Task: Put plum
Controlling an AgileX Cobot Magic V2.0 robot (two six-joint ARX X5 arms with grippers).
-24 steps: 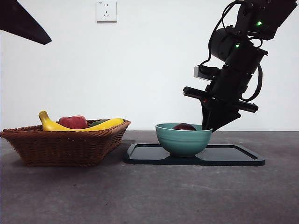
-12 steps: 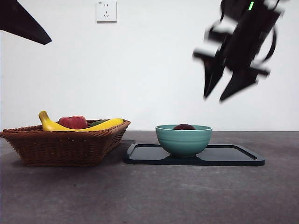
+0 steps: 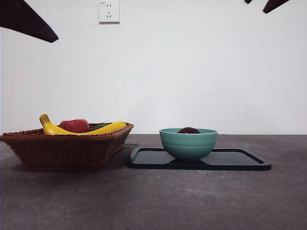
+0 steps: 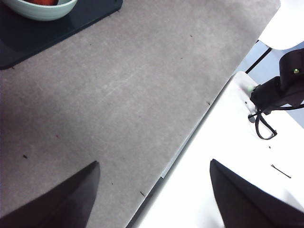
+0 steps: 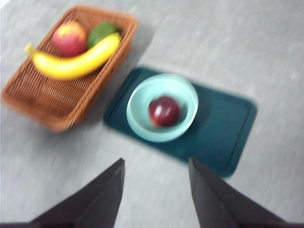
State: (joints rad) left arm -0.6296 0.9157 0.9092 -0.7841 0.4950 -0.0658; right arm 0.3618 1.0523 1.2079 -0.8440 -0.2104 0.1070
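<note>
The plum (image 5: pixel 164 111) sits in the teal bowl (image 5: pixel 162 108) on the tray (image 5: pixel 223 137); banana (image 5: pixel 76 61), red fruit (image 5: pixel 69 39) fill the wicker basket (image 5: pixel 42 97); both grippers' jaws part open, empty.

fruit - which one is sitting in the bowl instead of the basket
The plum, dark maroon, lies alone in the teal bowl on the tray. The red apple, banana and green fruit are in the basket.

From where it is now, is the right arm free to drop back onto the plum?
Probably yes: the right tool hangs open above, and the plum lies uncovered in the bowl, nothing between.
</note>
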